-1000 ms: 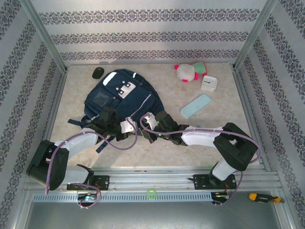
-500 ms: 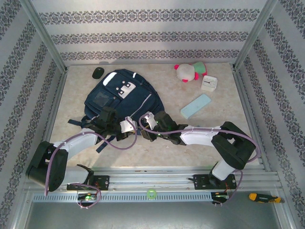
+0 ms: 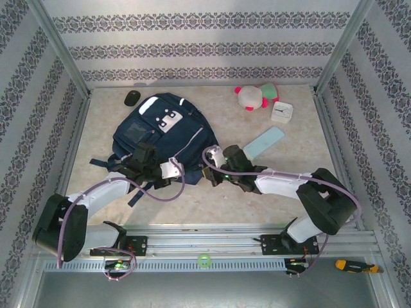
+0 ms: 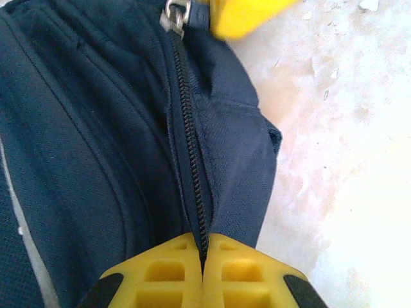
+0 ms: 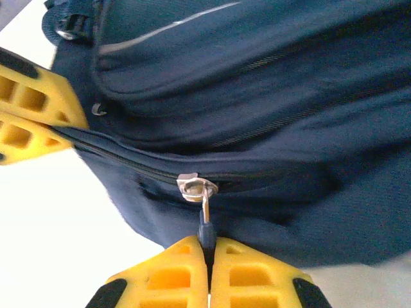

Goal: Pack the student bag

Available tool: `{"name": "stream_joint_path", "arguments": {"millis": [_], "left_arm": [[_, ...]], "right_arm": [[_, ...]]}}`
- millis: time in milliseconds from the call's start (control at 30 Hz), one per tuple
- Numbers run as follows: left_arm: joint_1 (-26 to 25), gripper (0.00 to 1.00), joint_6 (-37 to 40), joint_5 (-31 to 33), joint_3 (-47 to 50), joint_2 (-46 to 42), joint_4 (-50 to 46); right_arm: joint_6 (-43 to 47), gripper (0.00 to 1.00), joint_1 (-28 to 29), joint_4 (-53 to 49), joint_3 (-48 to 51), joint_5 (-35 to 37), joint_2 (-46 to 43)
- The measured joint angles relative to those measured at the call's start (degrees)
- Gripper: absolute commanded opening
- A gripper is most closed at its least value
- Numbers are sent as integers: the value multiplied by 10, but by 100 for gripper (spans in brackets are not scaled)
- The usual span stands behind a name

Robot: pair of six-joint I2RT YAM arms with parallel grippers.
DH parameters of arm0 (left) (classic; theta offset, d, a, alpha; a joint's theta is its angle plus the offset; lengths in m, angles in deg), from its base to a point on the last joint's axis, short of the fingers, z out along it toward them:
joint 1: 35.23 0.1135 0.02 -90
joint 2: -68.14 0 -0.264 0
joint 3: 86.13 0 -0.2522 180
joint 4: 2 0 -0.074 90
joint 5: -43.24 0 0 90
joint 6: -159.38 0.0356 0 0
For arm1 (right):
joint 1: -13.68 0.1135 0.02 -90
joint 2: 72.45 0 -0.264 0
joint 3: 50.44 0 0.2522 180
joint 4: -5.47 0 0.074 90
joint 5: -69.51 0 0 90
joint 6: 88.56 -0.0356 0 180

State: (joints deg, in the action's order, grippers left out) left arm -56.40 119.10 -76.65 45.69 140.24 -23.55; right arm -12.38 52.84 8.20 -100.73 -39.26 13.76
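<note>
On mottled beige tabletop (image 3: 270,199), left of centre: student bag (image 3: 160,131), navy woven fabric, rounded, lying flat, with white reflective piping. Coarse black zipper teeth (image 4: 191,160) along near edge. Ribbed yellow jaws of left gripper (image 4: 202,250) pressed shut on student bag at zipper seam. Jaws of right gripper (image 5: 207,247) clamped on thin zipper pull (image 5: 205,215) below silver slider (image 5: 196,187). Since a second ago: right gripper shifted rightward along bag edge, left gripper barely moved.
</note>
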Motion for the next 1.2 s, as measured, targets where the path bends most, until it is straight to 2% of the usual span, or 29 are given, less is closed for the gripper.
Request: {"name": "stream_joint_path", "arguments": {"millis": [133,267,400,500,567,667,800,900,967,1000,1100,1200], "left_arm": [[8,9,5,29,-1,-42,-46],[23,20,8,80,3,-78,-94],[31,50,-5,111,0,-109,-147],[31,56,-39,93,-17,-121,-184],[20,58,-80,81,-27,-130,-181],[-25,65,-149,75,-33,-129,-139],[-83,68,-190,71,-63,-55,-85],[-107,68,-188,66,-106,37,-56],[-111,64,-187,63,-133,89,-41],[-111,58,-187,64,-145,111,-34],[-111,31,-182,67,-176,157,-32],[-110,12,-168,64,-177,164,-33]], "right_arm": [[0,0,-28,-16,4,-17,-12],[-9,0,-25,-18,4,-32,-12],[-20,0,-10,-19,4,-33,-11],[-35,0,-4,-19,3,-39,-7],[-43,0,-3,-19,2,-45,-3],[-54,0,-3,-20,2,-47,-2],[-59,0,-3,-22,-2,-47,-2],[-59,0,-3,-23,-3,-47,-2],[-59,0,-3,-26,-3,-47,-2],[-59,0,-3,-27,-3,-47,-2],[-59,0,-4,-30,-6,-47,-2],[-60,0,-4,-30,-8,-47,-2]]}}
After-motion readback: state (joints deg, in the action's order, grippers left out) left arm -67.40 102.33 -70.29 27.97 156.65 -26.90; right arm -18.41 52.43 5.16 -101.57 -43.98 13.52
